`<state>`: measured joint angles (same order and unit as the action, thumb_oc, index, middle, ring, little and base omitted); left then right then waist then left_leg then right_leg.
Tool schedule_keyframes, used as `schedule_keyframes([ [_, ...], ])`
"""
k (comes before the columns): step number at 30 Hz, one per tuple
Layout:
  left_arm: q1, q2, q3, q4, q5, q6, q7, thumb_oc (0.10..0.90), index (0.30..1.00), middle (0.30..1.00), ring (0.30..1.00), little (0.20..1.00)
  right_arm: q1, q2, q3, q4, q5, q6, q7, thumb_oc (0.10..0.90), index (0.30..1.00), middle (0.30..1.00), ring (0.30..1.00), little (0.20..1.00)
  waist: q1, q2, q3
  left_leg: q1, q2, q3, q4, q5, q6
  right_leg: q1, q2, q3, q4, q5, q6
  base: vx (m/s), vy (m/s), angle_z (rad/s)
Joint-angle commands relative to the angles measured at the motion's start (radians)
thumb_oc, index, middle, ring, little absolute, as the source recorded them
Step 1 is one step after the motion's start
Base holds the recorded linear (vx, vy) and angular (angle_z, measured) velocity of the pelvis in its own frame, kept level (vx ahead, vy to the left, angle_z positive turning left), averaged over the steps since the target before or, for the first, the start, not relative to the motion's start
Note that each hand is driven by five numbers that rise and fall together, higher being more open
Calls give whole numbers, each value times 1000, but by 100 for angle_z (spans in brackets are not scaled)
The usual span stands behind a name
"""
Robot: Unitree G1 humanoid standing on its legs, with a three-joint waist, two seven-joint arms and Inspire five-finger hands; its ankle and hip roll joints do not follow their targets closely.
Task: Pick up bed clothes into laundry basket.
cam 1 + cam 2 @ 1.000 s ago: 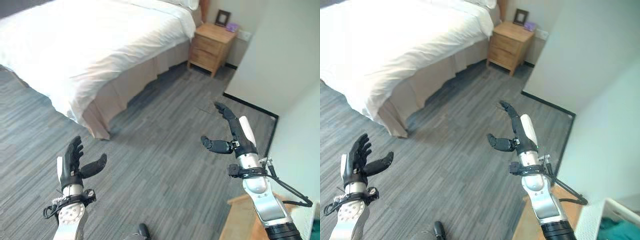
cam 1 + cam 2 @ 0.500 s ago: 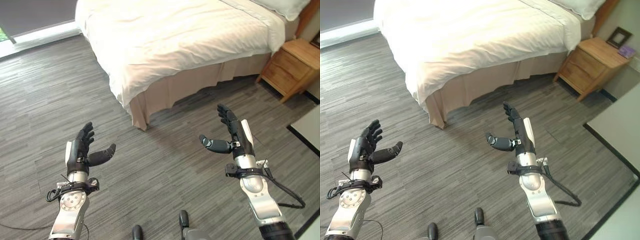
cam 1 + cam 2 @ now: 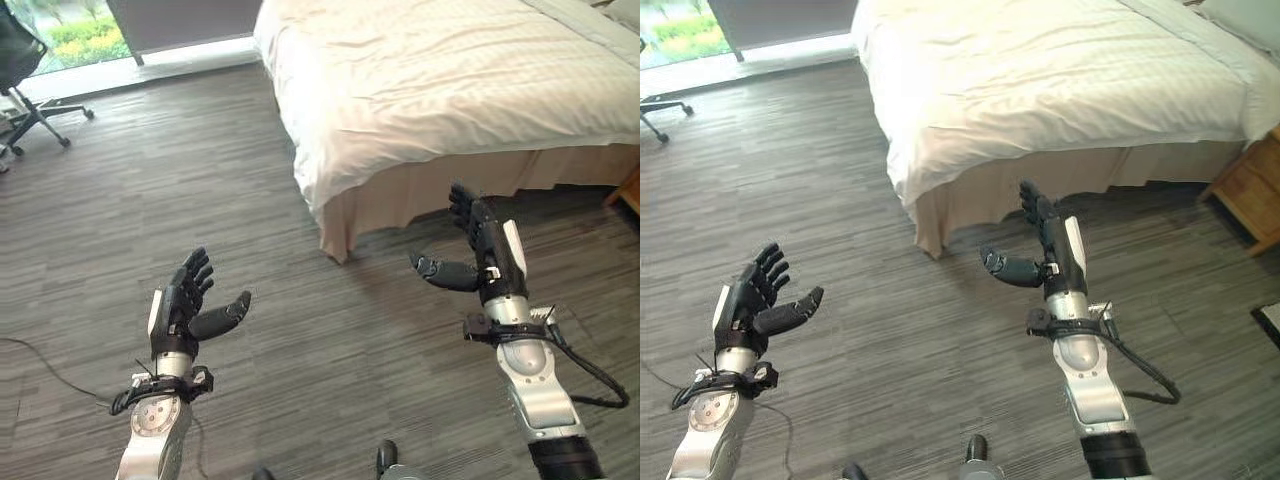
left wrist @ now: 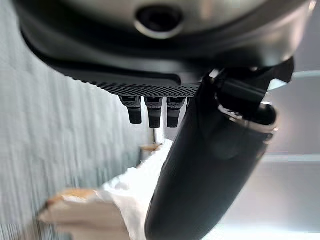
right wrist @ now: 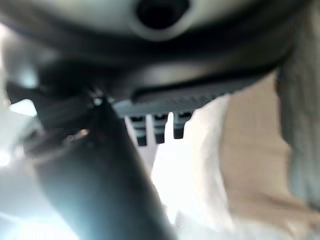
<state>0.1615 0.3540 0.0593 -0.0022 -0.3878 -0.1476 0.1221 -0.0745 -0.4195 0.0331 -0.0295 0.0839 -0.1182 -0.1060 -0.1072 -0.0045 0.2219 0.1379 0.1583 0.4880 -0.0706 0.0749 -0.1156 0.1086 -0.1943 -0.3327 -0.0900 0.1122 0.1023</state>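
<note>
Search phase: view now swung from nightstand corner to bed (image 3: 450, 90) foot; left hand (image 3: 183, 305) and right hand (image 3: 480, 250) spread wide, empty.

A big bed (image 3: 380, 190) stands on the grey floor (image 3: 150, 200). A white sheet (image 3: 450, 80) lies over the bed, hanging down its edges.

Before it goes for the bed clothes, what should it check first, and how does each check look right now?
1. Left robot hand empty, fingers straight: ok.
2. Right robot hand empty and open: ok.
3. Bed in view ahead, white cover draped over its corner: ok.
4. Either hand touching the cover: not ok, both hang above the floor.
5. Loose clothes on the bed to pick: cannot tell.
6. Laundry basket located: cannot tell.
</note>
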Motion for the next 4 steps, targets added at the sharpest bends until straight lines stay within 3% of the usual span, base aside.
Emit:
schedule_keyframes([
  [1,-34,65,56,-165,49,-90,-17,800,900,900,900,900,-97,14,-20,-67,10,-94,-4,800,900,900,900,900,5,-37,-110,29,81,-11,18,-54,-11,-9,-35,-4,25,-76,44,10,40,15],
  [4,-38,69,56,-181,68,-91,-10,800,900,900,900,900,-100,24,-13,-63,2,-92,-6,800,900,900,900,900,5,-43,-110,33,78,-12,4,-53,-9,-13,-41,-3,27,-70,49,12,31,3],
])
